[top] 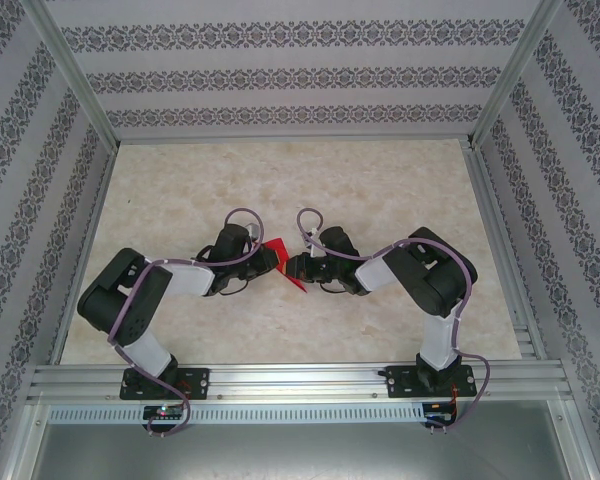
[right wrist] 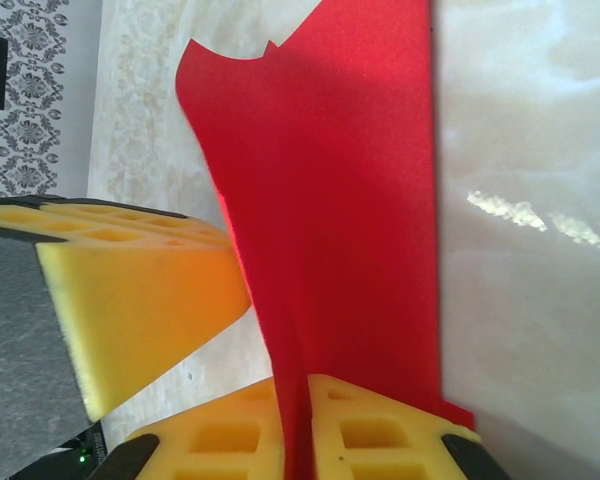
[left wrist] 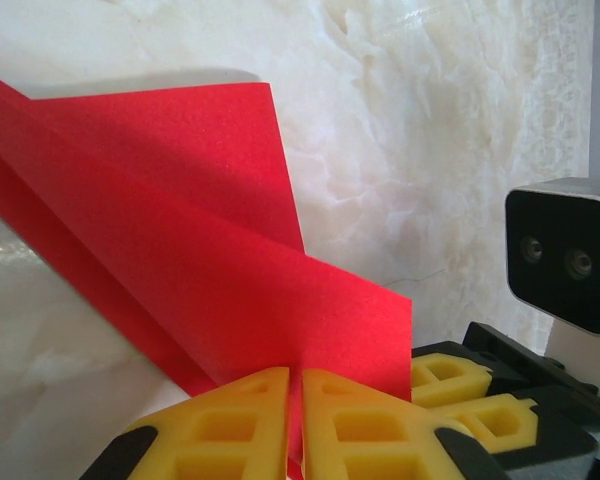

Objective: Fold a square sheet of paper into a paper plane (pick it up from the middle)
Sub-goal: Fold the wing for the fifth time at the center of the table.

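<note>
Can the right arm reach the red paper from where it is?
Yes, it looks that way. The right tool is pinching the red paper between its fingers, and the left tool pinches it too. Nothing seems to block it.

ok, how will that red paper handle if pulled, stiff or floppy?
Probably floppy: the red paper curves above the right pincer. Folded layers by the left pincer likely stiffen it somewhat. Looks thin, so easily creased.

red paper [left wrist: 170,240]: cut off at left edge | left tool [left wrist: 296,385]: base cropped below
</note>
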Available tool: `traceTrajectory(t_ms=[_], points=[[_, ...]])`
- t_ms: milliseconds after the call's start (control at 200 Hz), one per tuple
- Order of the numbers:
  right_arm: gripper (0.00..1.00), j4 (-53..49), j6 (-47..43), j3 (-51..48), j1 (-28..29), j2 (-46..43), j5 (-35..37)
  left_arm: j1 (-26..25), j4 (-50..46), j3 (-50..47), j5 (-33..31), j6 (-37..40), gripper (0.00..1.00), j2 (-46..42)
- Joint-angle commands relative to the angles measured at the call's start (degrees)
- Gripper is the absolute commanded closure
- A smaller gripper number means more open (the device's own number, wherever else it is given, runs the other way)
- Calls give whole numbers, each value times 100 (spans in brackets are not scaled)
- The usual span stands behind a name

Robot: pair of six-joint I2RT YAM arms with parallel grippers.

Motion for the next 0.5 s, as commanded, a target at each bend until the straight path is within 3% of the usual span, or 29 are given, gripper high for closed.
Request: traceTrajectory(t_ms=[0,495], points=[[87,-365,-91,-17,-44,217,15,-63,331,106,1,110,88,121],[80,-1107,-339,176,-36,-277,-37,-65,-183,136,-237,180,89,-11]])
